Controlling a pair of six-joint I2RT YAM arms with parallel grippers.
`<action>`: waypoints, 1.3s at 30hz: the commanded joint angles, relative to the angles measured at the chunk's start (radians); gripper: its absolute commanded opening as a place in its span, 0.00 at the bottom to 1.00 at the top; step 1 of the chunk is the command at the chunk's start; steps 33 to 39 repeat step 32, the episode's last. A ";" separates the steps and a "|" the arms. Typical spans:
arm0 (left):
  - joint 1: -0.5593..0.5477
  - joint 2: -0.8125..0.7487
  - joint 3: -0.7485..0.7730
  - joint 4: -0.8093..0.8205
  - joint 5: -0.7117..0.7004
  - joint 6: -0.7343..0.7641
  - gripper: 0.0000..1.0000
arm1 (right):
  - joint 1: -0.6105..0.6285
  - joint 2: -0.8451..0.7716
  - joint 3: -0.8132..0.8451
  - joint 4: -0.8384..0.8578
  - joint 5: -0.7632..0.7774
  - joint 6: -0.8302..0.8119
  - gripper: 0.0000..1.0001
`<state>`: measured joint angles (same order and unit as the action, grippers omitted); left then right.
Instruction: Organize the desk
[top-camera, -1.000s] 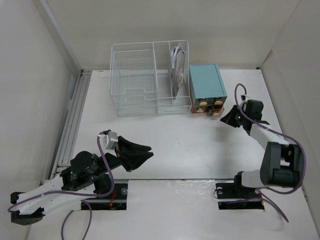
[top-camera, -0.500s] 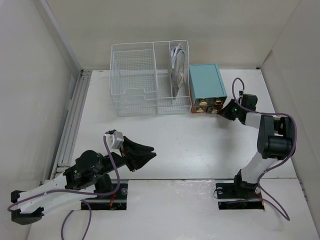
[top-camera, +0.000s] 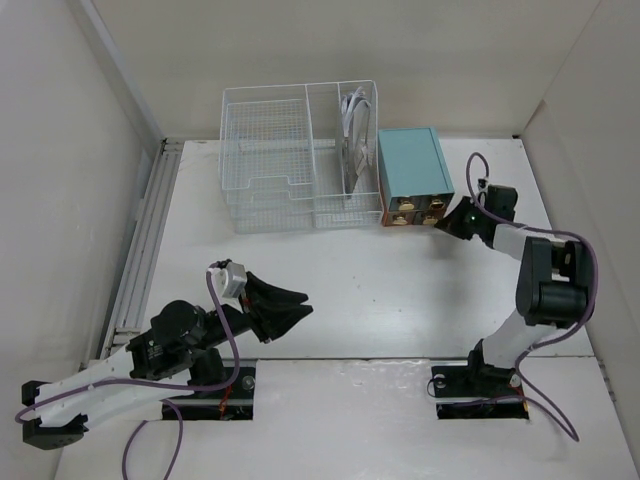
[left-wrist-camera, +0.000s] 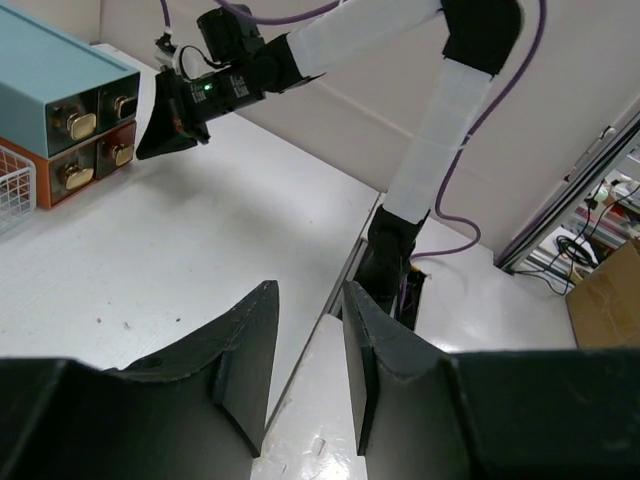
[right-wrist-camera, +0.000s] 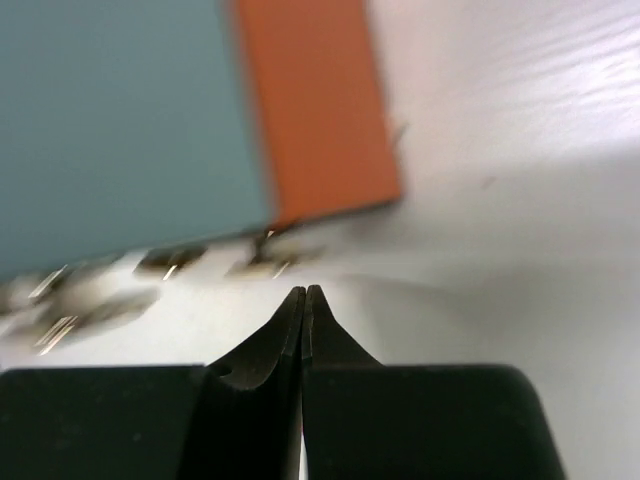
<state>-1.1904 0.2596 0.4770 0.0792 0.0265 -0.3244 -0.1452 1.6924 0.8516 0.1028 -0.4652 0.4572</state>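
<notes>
From above, the flat white matte desk (top-camera: 400, 290) fills the space between the pale walls. A white wire basket organizer (top-camera: 265, 170) stands at its far edge, left of the middle. A teal box of small drawers with an orange base (top-camera: 413, 165) stands just beside the basket's right side. The left fingers (top-camera: 302, 300) hang by the near edge, left of centre, slightly parted and empty. The right fingers (top-camera: 445, 227) are closed at the box's front right corner, toward the desk's right edge.

The left wrist view shows its 2 fingers with a narrow gap and nothing in it, over the desk's near edge. Across the desk, the right fingers point at the brass-knobbed drawer fronts (left-wrist-camera: 75, 125).

The right wrist view shows its 2 fingers pressed together, gripping nothing. Their tips are close to the blurred drawer fronts; I cannot tell whether they touch.
</notes>
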 joint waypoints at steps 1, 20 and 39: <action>-0.005 0.009 0.006 0.079 0.020 -0.008 0.31 | 0.013 -0.143 0.044 -0.213 -0.147 -0.128 0.00; -0.005 0.348 0.253 0.156 -0.055 -0.022 1.00 | 0.157 -0.975 0.254 -0.472 0.321 -0.493 1.00; 0.005 0.546 0.523 -0.171 -0.675 -0.094 1.00 | 0.157 -1.162 0.106 -0.419 0.306 -0.494 1.00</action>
